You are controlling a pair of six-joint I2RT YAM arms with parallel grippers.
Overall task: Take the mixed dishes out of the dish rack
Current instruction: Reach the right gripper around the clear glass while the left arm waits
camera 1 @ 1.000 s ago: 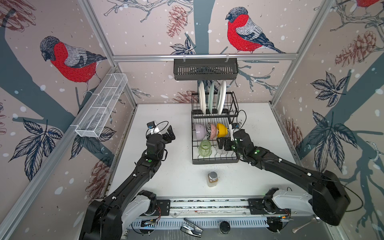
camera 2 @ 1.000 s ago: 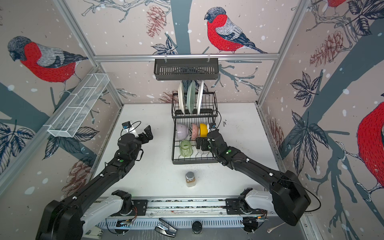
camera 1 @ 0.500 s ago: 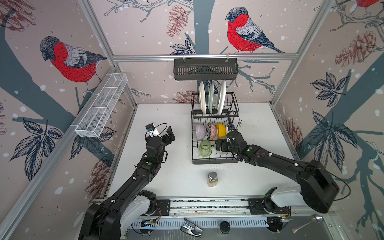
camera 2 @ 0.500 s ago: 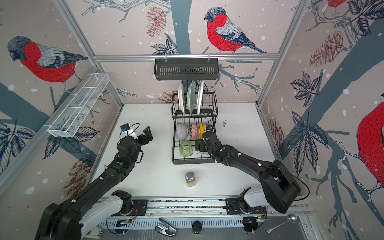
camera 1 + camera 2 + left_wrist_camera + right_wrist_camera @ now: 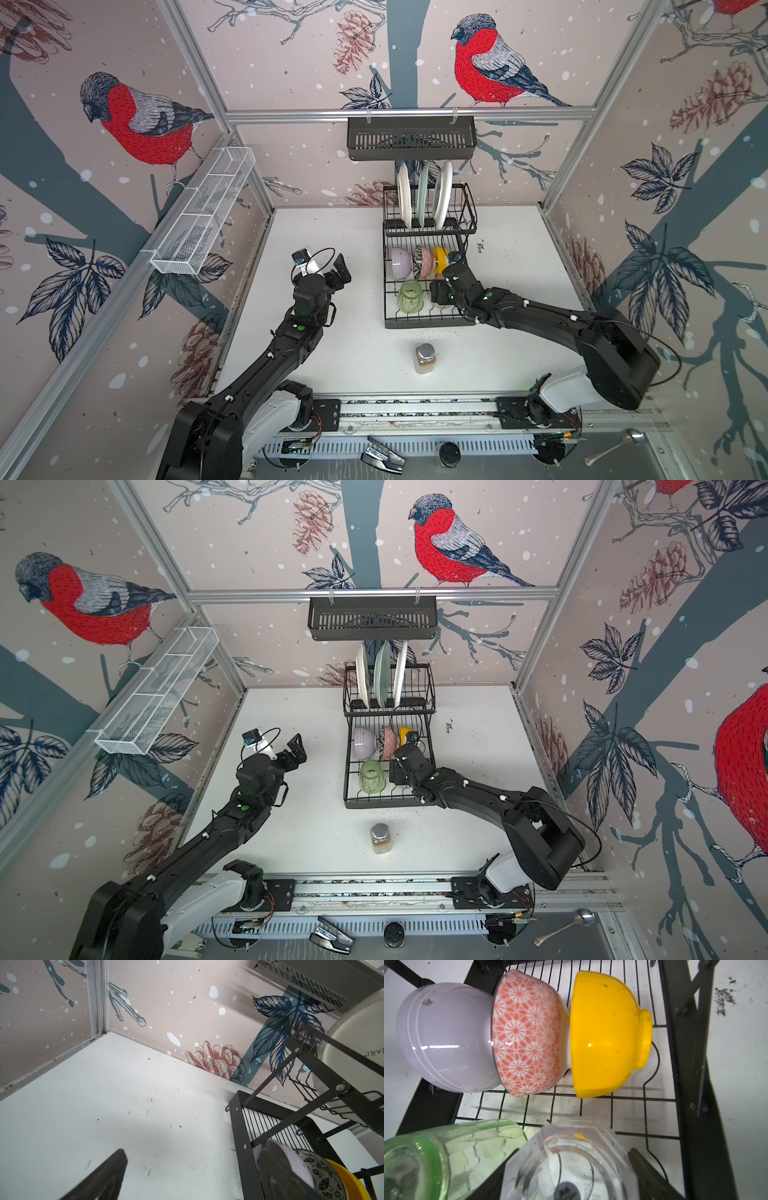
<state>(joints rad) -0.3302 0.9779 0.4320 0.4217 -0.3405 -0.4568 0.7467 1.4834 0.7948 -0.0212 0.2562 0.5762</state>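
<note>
Right wrist view: the clear tumbler (image 5: 566, 1159) is straddled by the right gripper (image 5: 572, 1172), one jaw at each side for lifting from the rack (image 5: 691, 1064); whether it is clamped cannot be told. One green tumbler (image 5: 446, 1157) is seen just beside, three bowls (image 5: 521, 1032) leaned together beyond, three plates (image 5: 422, 195) slotted upright farther beyond. The left gripper (image 5: 187, 1172) is held wide open, empty.

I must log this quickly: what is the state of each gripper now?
Left gripper: open, holding nothing.
Right gripper: jaws on both sides of the clear tumbler; whether they grip it cannot be told.
</note>
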